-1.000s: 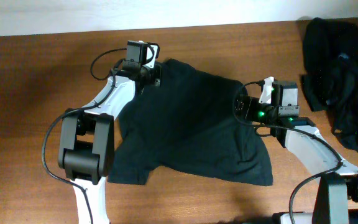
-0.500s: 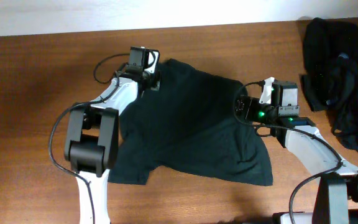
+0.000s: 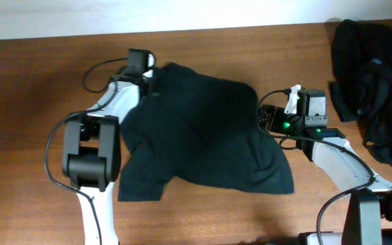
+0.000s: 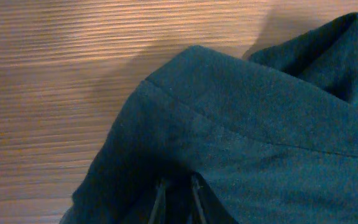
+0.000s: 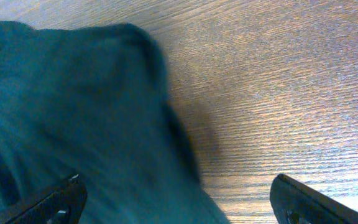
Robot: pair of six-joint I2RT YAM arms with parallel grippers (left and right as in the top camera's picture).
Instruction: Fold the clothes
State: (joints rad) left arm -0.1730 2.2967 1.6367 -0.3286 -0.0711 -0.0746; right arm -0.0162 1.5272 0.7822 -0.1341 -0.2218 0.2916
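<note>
**Black T-shirt on a wooden counter, one gripper pinching it, the other open**

Seen from above, a plain black T-shirt [image 3: 203,136] lies in the middle of a brown wood-grain counter [image 3: 39,102]. The shirt is soft and matte. It lies mostly flat with loose rumples and uneven edges, and one short sleeve [image 3: 140,185] sticks out at the corner nearest the robot, on its left.

Two arms in white and black reach in from the near edge, one on each side of the shirt.

The left gripper [image 4: 178,200] sits at the far-left corner of the shirt. Its slim fingers are drawn close together, with a fold of the dark cloth pinched between them. In the wrist view the fabric rises away from the fingers in a smooth hump, and a stitched seam [image 4: 260,134] runs across it.

The right gripper [image 5: 179,202] is at the shirt's right edge. Its two dark fingers [image 5: 51,199] are spread wide apart and hold nothing. One is above the cloth and the other above bare wood, where the fine grain shows clearly.

At the far-right corner of the counter, well apart from the shirt, is a crumpled heap of black garments [image 3: 369,82] (the folds run together, so the pieces can't be counted).
</note>
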